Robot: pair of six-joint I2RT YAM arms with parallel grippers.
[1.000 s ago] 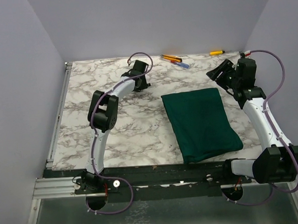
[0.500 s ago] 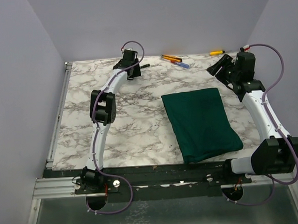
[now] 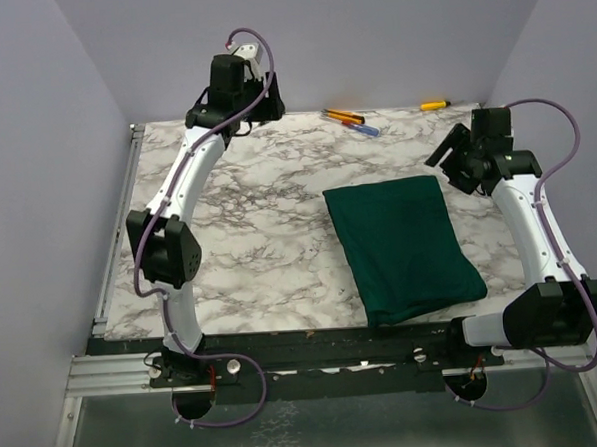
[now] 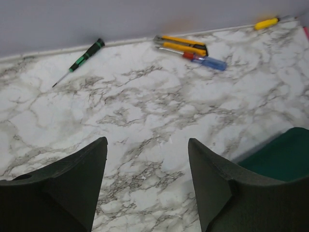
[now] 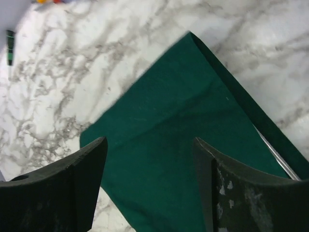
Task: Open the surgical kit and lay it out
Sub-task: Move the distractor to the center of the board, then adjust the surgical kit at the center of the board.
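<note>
The surgical kit (image 3: 405, 243) is a closed dark green cloth bundle lying right of the table's middle. It fills the right wrist view (image 5: 183, 125), where a thin silver edge (image 5: 276, 153) peeks out along its right side. My right gripper (image 3: 447, 158) hangs open high above the bundle's far right corner, with nothing between its fingers (image 5: 149, 145). My left gripper (image 3: 262, 97) is raised high near the back wall, left of centre. It is open and empty (image 4: 147, 147), and a corner of the green cloth (image 4: 285, 157) shows at the lower right of its view.
Loose tools lie along the back wall: a green-handled screwdriver (image 4: 82, 58), a yellow-and-black cutter (image 4: 181, 46), a blue-and-red screwdriver (image 4: 205, 61) and a yellow-handled tool (image 3: 433, 104). Purple walls close in three sides. A metal rail (image 3: 114, 243) runs along the left edge.
My left arm has lifted off the table and swung up toward the back wall. My right gripper has shifted slightly nearer the cloth, and its jaws have widened.
</note>
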